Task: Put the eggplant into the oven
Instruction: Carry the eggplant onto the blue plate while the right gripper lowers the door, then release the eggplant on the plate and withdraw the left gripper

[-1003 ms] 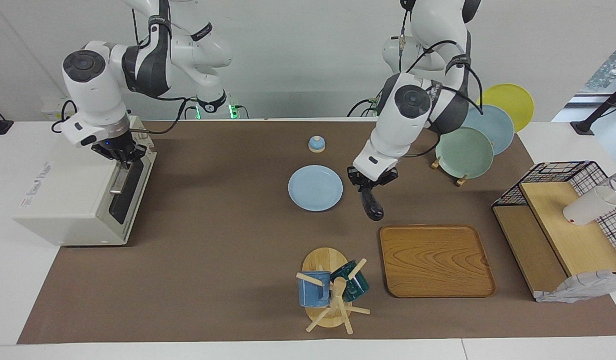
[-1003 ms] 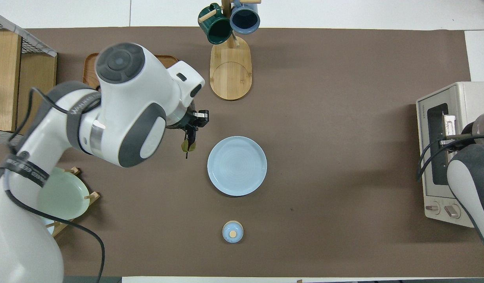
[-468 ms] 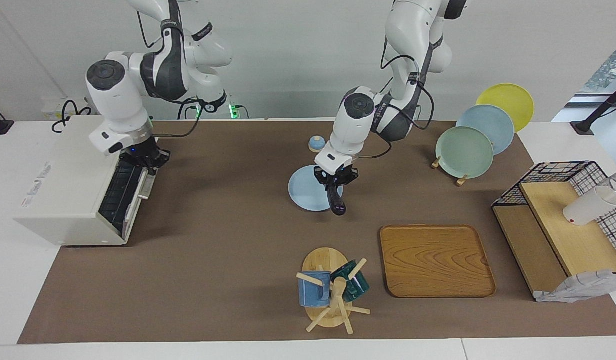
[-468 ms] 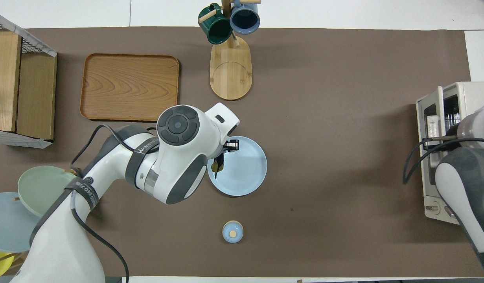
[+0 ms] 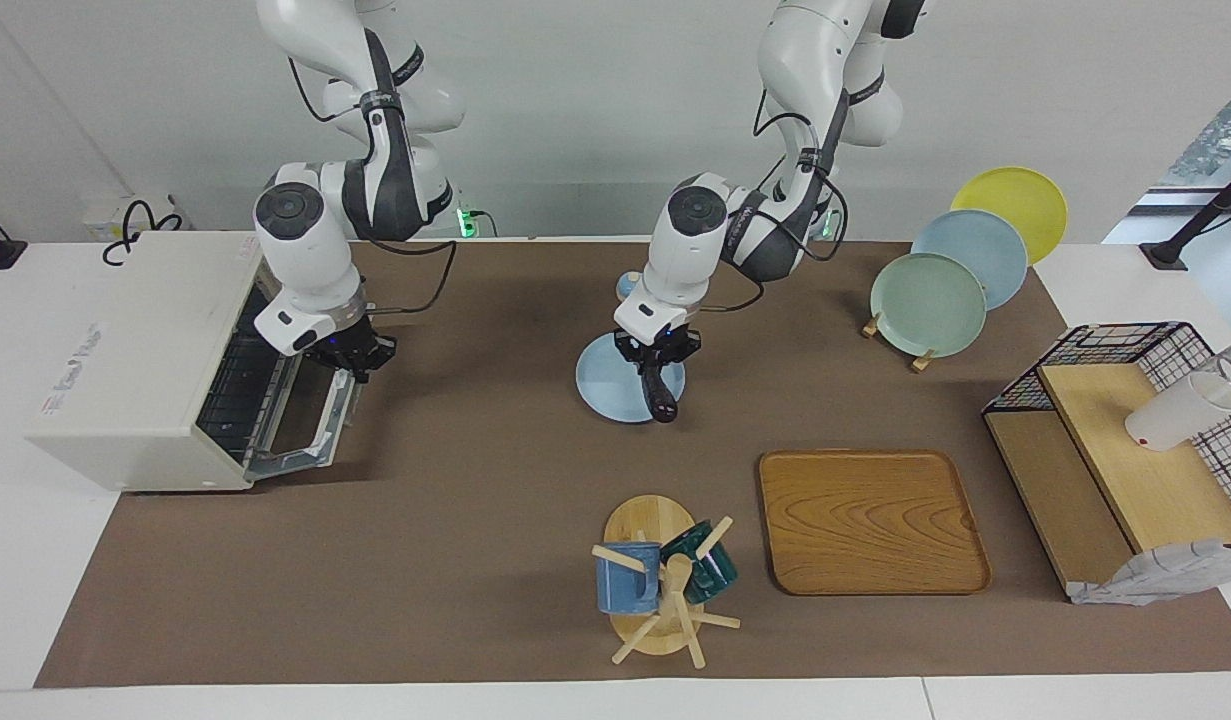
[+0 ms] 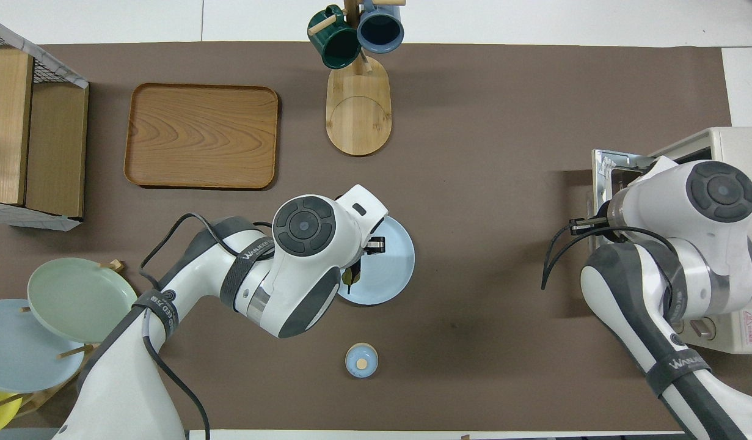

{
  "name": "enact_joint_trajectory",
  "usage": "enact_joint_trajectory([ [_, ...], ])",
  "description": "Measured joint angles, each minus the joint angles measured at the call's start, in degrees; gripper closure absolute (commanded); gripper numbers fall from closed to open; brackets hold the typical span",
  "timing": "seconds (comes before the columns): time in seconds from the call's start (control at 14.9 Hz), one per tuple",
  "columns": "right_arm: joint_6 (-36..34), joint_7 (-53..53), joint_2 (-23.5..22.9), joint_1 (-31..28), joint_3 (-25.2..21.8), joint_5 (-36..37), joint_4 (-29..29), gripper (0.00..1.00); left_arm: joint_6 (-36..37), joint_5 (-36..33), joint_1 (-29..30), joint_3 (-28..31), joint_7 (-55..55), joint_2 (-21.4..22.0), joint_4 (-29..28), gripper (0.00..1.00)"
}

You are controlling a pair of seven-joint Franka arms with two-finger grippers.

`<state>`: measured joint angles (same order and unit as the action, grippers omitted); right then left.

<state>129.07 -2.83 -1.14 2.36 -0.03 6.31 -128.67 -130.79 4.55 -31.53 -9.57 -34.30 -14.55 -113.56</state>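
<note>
Left gripper (image 5: 656,362) clamped on the eggplant (image 5: 660,394), which hangs roughly level in the air over the blue plate (image 5: 605,392) at mid-table. Right gripper (image 5: 347,362) clenched on the handle of the oven door (image 5: 310,425), door partly lowered. Oven (image 5: 135,370) at the right arm's end, wire rack visible inside.

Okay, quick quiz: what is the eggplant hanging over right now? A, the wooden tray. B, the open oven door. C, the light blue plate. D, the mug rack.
C: the left gripper, shut on the eggplant, holds it hanging over the light blue plate, well short of the oven.
</note>
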Motion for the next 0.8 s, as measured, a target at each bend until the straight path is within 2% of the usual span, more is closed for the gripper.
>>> enact_joint_trajectory([
  [0.07,1.7,0.0,-0.4,0.1,0.0,-0.2,-0.8,1.0,0.0,0.0,0.0,0.0,0.0,0.0,-0.1,0.75],
  [0.13,2.9,0.0,-0.9,0.2,0.0,-0.6,-1.3,1.0,0.0,0.0,0.0,0.0,0.0,0.0,-0.1,0.34],
  [0.2,4.0,0.0,-1.6,0.3,0.0,-1.0,-1.5,1.0,0.0,0.0,-0.1,0.0,0.0,0.0,-0.1,0.0],
  [0.54,6.1,-0.1,-3.9,0.5,-0.3,-2.1,-1.5,1.0,0.0,0.0,-0.7,0.0,-0.1,0.0,-0.1,0.0],
  [0.74,2.0,-2.3,-3.9,4.2,-0.3,-5.0,1.3,1.0,0.0,0.0,-0.4,0.7,-0.1,0.3,0.0,0.0],
  [0.8,0.0,-4.4,-3.9,6.2,-0.3,-5.5,2.9,0.87,0.0,0.0,0.3,1.2,-0.1,0.6,0.2,0.0],
])
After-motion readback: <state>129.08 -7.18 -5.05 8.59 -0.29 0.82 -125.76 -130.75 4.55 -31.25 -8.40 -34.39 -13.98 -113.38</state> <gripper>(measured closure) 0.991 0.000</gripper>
